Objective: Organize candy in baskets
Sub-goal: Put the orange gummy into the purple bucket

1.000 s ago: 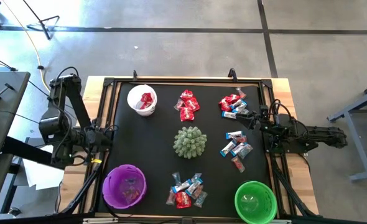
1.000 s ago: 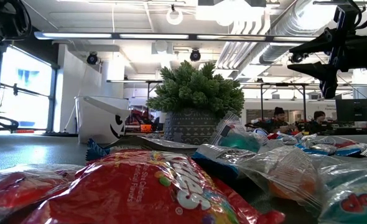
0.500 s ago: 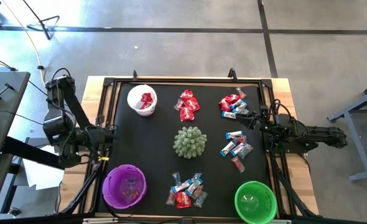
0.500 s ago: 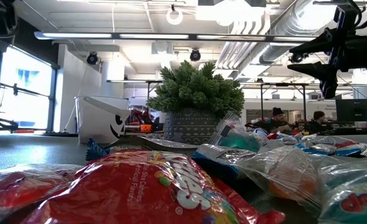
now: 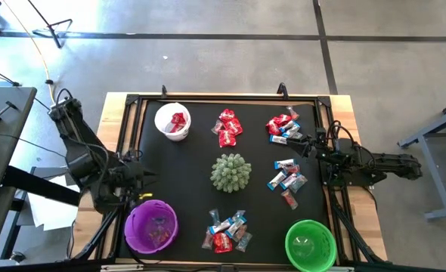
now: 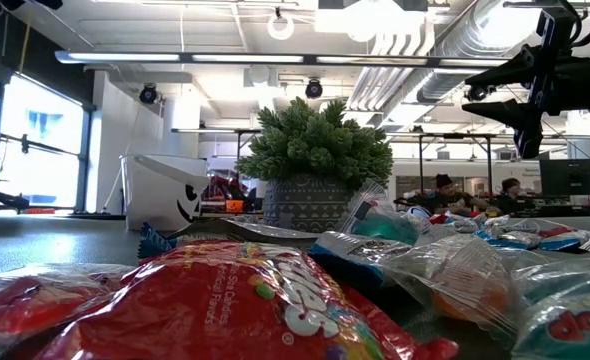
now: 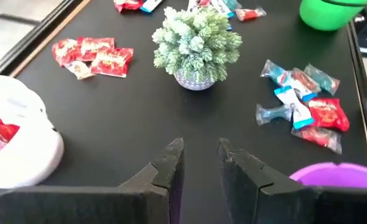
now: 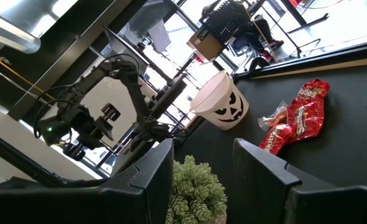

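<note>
- Four loose heaps of candy (image 5: 228, 127) ring the spiky green plant (image 5: 230, 172); best to pinch one wrapper at a time and drop it by colour
- Left pincer (image 7: 200, 163), slightly parted and empty, hovers left of the plant, near the purple basket (image 5: 151, 225)
- Right pincer (image 8: 203, 163), spread and empty, waits right of the plant, beside blue-and-silver sweets (image 5: 287, 175)

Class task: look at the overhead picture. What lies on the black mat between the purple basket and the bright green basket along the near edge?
A small pile of wrapped candy, red and blue-and-silver, lies between the round purple basket and the round bright green basket, seen in the high view.
</note>
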